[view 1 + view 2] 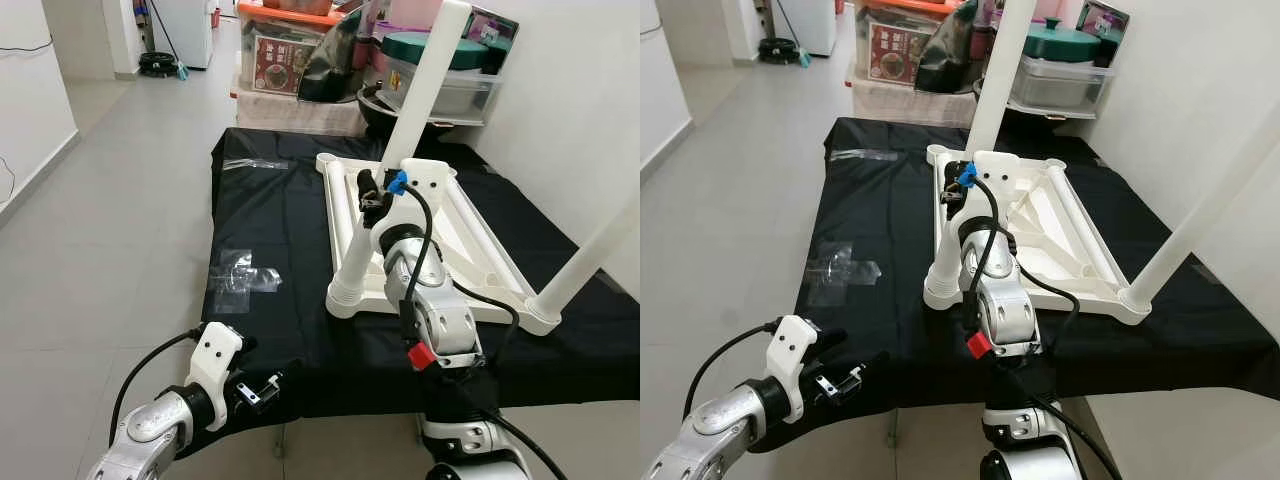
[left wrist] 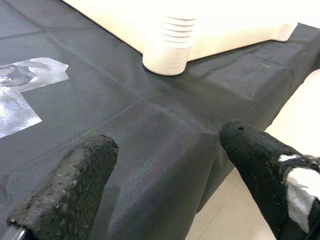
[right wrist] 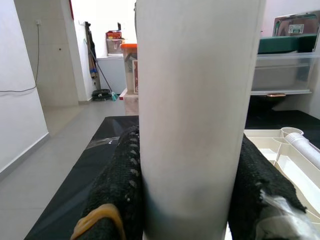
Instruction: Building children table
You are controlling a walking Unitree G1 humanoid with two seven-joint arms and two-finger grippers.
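The white table top (image 1: 480, 235) is laid upside down on the black cloth (image 1: 260, 230), and a white leg (image 1: 375, 225) is clenched between the fingers of the right gripper (image 1: 372, 197) partway up its length, its ribbed foot end seated at the near corner of the top and its long axis leaning up and away. A second leg (image 1: 590, 262) is seen planted at the near right corner. The left gripper (image 2: 165, 170) is held low at the cloth's near edge with its fingers spread and nothing between them, well apart from the grasped leg, so the right arm is judged the nearer one for any turning or pressing along the leg's axis into its socket.
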